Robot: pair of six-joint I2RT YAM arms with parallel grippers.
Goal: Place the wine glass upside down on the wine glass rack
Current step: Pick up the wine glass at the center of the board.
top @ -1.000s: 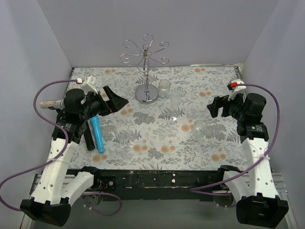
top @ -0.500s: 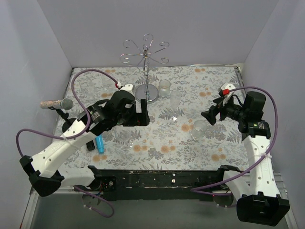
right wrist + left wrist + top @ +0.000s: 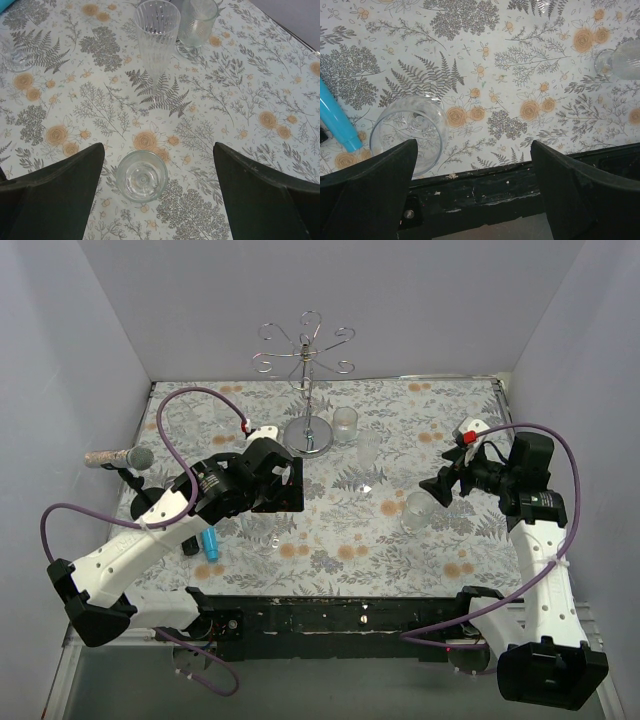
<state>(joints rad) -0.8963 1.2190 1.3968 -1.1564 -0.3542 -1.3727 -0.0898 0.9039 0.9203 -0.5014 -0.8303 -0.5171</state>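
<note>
1. The left gripper [image 3: 287, 485] hangs over the near-left part of the table [image 3: 450, 410] with its jaws spread wide. It holds nothing and touches nothing. In its wrist view, the left wine glass [image 3: 410, 132] stands just beside one finger.
2. The right gripper [image 3: 432, 487] is also spread wide and empty. It is tilted down toward the right wine glass [image 3: 418, 510], which stands apart from it on the cloth.
3. The wine glass rack [image 3: 308, 390] stands alone at the back centre on its round mirrored base, with no glass hanging from its curled arms.
4. The count:
   - one rack and two arms
   - two wine glasses
   - one short stemmed glass
   - one tall ribbed glass [image 3: 369, 448], both just right of the rack's base
   - one blue cylinder [image 3: 210, 541]
   - one microphone-like object [image 3: 120, 457] at the left edge
   - fainter clear glassware at the back left, too indistinct to count
5. The table wears a pale cloth printed with grey ferns and orange roses. Plain pale walls [image 3: 400, 300] close it in on three sides, and a black rail runs along the near edge.
</note>
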